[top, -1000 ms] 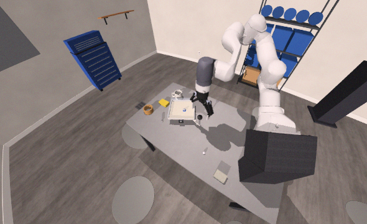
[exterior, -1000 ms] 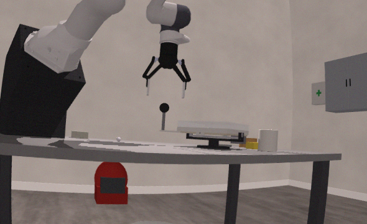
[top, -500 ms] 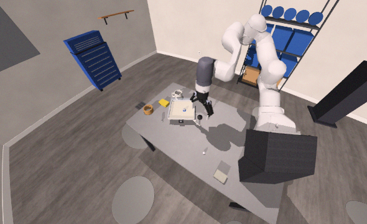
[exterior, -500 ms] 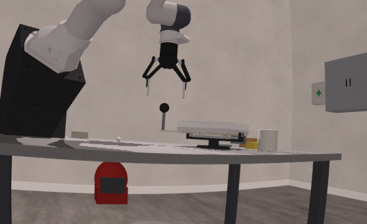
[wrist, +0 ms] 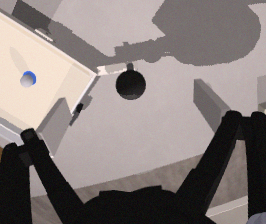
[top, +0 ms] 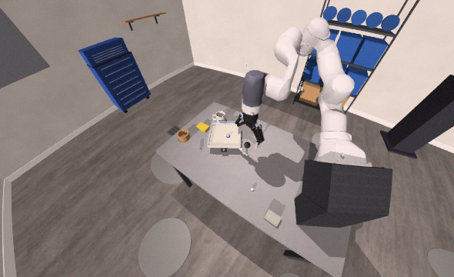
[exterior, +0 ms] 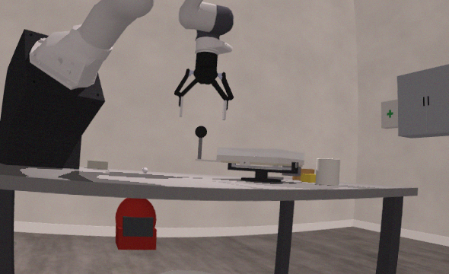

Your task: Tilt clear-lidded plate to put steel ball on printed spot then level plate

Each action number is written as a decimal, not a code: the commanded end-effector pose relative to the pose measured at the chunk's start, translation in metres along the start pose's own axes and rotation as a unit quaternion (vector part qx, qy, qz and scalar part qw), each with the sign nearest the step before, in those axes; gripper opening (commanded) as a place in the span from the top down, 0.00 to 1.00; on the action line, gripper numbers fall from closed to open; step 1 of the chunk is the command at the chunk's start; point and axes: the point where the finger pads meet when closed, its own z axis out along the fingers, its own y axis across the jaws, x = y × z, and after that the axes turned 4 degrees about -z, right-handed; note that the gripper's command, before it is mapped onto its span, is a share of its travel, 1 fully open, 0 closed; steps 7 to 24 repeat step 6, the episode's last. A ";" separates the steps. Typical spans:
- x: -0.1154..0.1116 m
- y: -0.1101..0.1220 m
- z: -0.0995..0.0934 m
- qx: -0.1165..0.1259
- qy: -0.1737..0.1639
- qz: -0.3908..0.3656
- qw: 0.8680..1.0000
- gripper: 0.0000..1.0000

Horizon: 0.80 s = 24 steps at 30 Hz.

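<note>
The cream square plate (top: pixel 216 141) (exterior: pixel 260 154) (wrist: pixel 53 63) with its clear lid sits on a black stand (exterior: pixel 262 176) on the grey table (top: pixel 227 173) and looks about level from the side. The steel ball (top: pixel 228 135) (wrist: pixel 27 80) lies on the blue printed spot, which shows as a blue edge around it. A thin lever with a black knob (top: pixel 247 145) (exterior: pixel 201 132) (wrist: pixel 131 84) stands up beside the plate. My gripper (top: pixel 250 132) (exterior: pixel 202 115) (wrist: pixel 130 99) is wide open and empty, hanging a short way above the knob and touching nothing.
A white mug (top: pixel 219 115) (exterior: pixel 327 171), a yellow block (top: pixel 202 127) (exterior: pixel 308 177) and a brown ring-shaped bowl (top: pixel 183 135) stand just beyond the plate. A small white ball (top: pixel 252 188) (exterior: pixel 144 170) and a cream block (top: pixel 272 218) (exterior: pixel 97 164) lie nearer the dark box (top: pixel 342 192).
</note>
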 end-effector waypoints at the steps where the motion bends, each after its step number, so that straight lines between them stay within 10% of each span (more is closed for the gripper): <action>1: 0.000 0.001 -0.001 0.000 0.000 -0.003 1.000 0.00; 24: 0.000 0.001 -0.001 0.000 0.000 -0.003 1.000 0.00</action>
